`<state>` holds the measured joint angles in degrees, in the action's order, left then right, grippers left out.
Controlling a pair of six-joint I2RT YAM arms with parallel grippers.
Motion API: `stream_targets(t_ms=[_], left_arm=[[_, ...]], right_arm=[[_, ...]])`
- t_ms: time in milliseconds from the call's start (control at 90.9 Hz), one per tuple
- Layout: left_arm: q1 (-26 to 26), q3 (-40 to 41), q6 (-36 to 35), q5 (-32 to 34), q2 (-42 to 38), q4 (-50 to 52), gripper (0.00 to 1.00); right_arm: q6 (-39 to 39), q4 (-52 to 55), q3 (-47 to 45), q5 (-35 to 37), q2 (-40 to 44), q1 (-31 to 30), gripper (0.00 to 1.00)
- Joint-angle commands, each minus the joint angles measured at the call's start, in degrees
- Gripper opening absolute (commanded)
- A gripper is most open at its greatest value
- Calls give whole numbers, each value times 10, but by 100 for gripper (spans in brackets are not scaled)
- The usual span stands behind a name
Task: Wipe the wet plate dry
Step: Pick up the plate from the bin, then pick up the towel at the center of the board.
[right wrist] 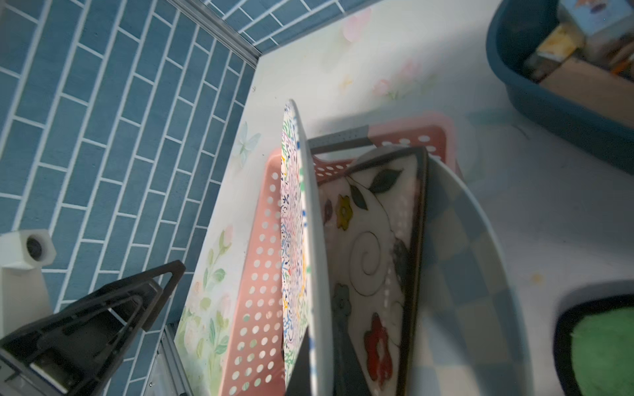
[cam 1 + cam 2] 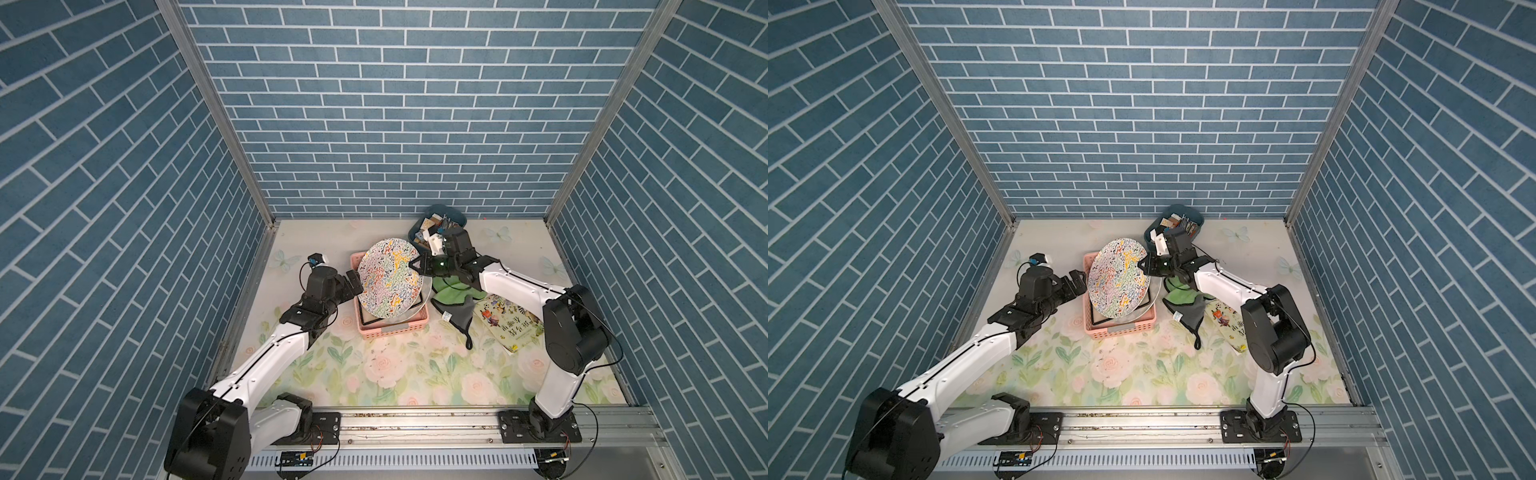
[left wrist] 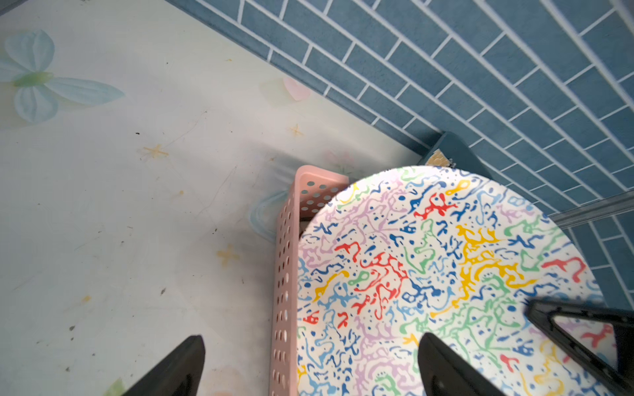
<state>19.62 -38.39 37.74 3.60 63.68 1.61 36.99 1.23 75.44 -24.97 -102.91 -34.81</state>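
The squiggle-patterned plate (image 2: 390, 278) stands on edge, tilted, in the pink basket (image 2: 392, 331) at mid-tabletop. The right end effector (image 2: 415, 266) is clenched on its upper right rim. The left end effector (image 2: 356, 283) is spread wide just beside the opposite edge, and I can't tell whether it touches.

It looks like glazed ceramic to me: stiff, fairly heavy, breakable, and slick if wet. A thin pinch at the rim could slip, so I'd want a hold on both edges with the face left free for wiping.

Counting, there are three dishes in the basket: this plate, a square flowered plate (image 1: 374, 240) and a checked round dish (image 1: 463, 274). Two cloths lie beside the basket, a green cloth (image 2: 452, 291) and a grey cloth (image 2: 456, 312). There is also one picture book (image 2: 509, 326) and one blue tub (image 2: 451, 209) of odds and ends.
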Motion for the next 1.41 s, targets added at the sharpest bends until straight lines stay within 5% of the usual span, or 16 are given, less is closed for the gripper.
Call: stream_targets(t_ms=[0, 220, 407, 583, 715, 902, 1034, 1221, 1397], left_arm=[[31, -24, 18, 16, -30, 33, 100], [152, -74, 79, 109, -35, 81, 100], [254, -199, 92, 172, 105, 135, 100], [300, -287, 85, 177, 227, 146, 100], [336, -316, 27, 171, 268, 101, 100], [407, -527, -100, 115, 443, 175, 99], [412, -666, -126, 72, 574, 239, 100], [398, -823, -102, 151, 719, 305, 100], [383, -900, -113, 189, 804, 314, 100]], right_arm=[[-12, -29, 30, 8, 80, 14, 0], [21, -80, -105, 149, 282, 94, 0], [-11, -16, -159, 304, 398, 122, 0], [1, 13, -194, 340, 454, 134, 0], [0, 66, -198, 383, 478, 157, 0], [-5, 91, -220, 407, 497, 257, 0], [10, 85, -232, 403, 504, 341, 0], [28, 74, -251, 420, 526, 416, 0], [22, 62, -259, 382, 538, 425, 0]])
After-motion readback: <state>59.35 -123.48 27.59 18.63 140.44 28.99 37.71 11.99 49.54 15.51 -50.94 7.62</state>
